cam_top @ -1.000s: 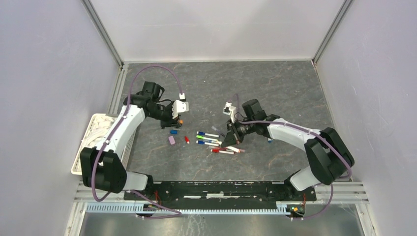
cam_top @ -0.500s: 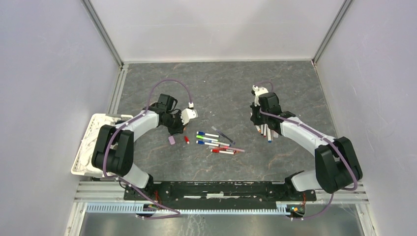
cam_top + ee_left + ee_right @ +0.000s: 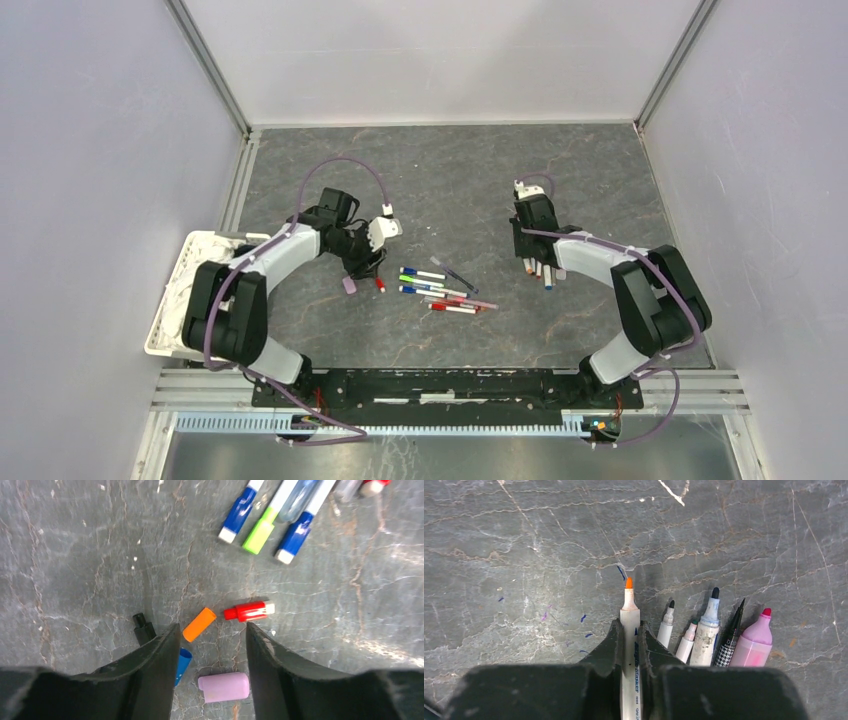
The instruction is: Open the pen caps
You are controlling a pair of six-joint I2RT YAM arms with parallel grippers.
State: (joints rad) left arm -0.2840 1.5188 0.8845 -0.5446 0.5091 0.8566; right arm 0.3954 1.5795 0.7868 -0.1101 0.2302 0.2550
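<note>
My left gripper (image 3: 211, 627) is open just above the table, holding nothing. Loose pen caps lie around its tips: orange (image 3: 199, 624), red (image 3: 248, 611), lilac (image 3: 223, 687), blue (image 3: 182, 664) half under the left finger, and black (image 3: 143, 628). Beyond them lie capped pens (image 3: 263, 527). My right gripper (image 3: 629, 630) is shut on a white pen with a bare orange tip (image 3: 629, 605), low over the table. It is at the left end of a row of uncapped pens (image 3: 707, 630). From above, the left gripper (image 3: 365, 262) and right gripper (image 3: 527, 258) flank the central pen pile (image 3: 440, 290).
A white basket (image 3: 185, 290) stands at the table's left edge beside the left arm. Small ink marks (image 3: 583, 617) dot the stone surface left of the held pen. Metal frame rails and grey walls close in the table on three sides.
The left gripper came down over the loose caps and opened, and the orange cap now lies on the table. The right arm carried the orange-tipped pen right to the uncapped row.
</note>
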